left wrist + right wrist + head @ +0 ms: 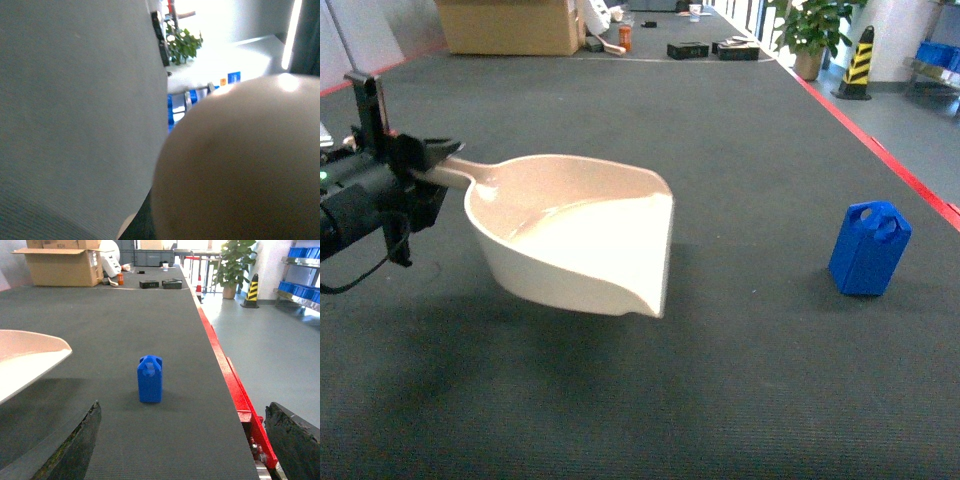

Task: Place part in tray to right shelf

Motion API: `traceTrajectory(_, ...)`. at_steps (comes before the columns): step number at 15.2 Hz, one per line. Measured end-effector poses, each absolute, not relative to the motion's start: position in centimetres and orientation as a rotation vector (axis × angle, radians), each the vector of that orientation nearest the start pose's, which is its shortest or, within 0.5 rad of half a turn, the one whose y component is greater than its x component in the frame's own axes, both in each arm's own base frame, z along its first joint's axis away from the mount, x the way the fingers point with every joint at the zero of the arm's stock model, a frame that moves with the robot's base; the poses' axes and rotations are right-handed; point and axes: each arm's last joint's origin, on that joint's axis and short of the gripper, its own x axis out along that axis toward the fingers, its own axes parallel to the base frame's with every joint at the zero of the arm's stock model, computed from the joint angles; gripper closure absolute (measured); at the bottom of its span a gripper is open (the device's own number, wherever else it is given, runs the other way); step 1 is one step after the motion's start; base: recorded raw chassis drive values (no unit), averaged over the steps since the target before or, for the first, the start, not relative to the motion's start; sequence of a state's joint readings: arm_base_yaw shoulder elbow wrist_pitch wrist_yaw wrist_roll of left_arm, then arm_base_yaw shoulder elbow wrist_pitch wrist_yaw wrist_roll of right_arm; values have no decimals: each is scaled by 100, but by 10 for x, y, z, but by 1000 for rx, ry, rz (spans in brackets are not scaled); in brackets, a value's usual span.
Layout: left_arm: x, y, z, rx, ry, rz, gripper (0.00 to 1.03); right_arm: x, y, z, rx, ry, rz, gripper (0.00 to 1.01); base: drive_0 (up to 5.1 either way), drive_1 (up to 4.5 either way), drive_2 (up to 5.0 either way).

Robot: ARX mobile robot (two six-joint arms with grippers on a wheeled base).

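**Blue block stands alone on the mat, scoop held up by the left arm**

The part (869,248) is a small blue block standing upright on the dark mat (720,130), holes at its top end. Nothing touches it. In the right wrist view it stands ahead of the right gripper (185,440), roughly between the lines of the two fingers (75,445) but well beyond their tips. Those fingers are spread wide at the bottom corners of that view, with bare mat between them and nothing in their hold.

Left of the block, well apart from it, is the tray (580,235), a cream scoop with raised curved sides and a flat front lip turned toward the block. It is tilted and its shadow lies on the mat beneath it, so it looks lifted clear of the surface. Its handle runs away from the block into the left gripper (438,160), whose fingers are closed around the handle. The left wrist view is mostly filled by the blurred curved back of the scoop.

On the block's far side, the red edge strip (225,370) of the mat runs close by. Far beyond the block, at the mat's far end, sit a cardboard box (510,25) and some small black items (712,49). A potted plant (810,30) and a striped yellow-black cone (858,62) stand on the floor past the red strip.
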State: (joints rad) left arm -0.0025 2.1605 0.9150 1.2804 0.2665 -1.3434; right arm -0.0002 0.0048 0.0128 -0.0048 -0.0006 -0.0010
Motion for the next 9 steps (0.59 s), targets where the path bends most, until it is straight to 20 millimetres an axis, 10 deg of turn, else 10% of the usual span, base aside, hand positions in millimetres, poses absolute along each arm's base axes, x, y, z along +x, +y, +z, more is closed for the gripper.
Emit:
traceTrajectory(5, 388, -73, 138, -1378, 230, -438, 89, 97, 0, 167, -1, -3, 0, 3, 0, 0, 0)
traceTrajectory(9, 384, -66, 137, -1384, 212, -397, 89, 97, 0, 167, -1, -4, 0, 3, 0, 0, 0)
